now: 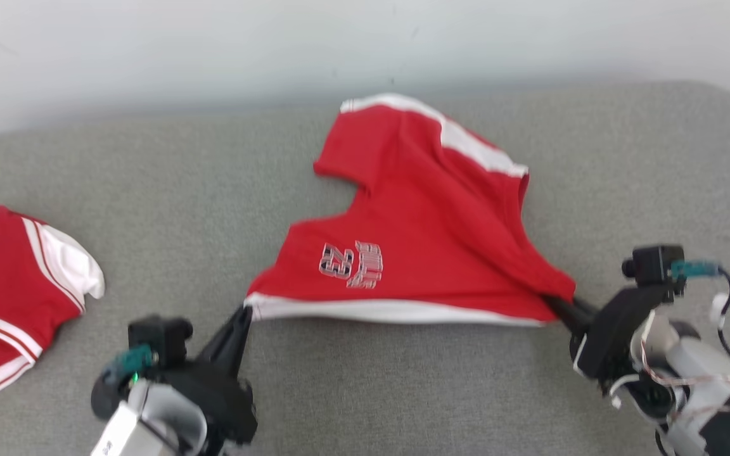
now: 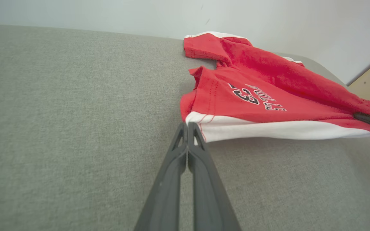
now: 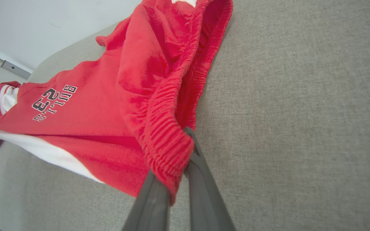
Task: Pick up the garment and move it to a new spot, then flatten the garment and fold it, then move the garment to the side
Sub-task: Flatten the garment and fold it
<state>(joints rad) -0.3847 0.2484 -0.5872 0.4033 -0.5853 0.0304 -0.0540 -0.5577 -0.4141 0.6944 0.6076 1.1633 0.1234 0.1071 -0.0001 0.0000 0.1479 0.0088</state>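
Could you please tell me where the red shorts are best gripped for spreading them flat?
At the two near corners, coming from the robot's side: the white hem corner and the ribbed waistband. The shorts stretch taut between those ends, where the left fingers and right fingers are shut on them.

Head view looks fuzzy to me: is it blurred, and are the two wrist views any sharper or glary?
Head view: soft throughout, the lettering on the red garment smeared; light flat and even, no glare. Left wrist view: sharper, the grey cushion showing its weave and the lettering distinct. Right wrist view: ribbed waistband crisp up close, no glare either.
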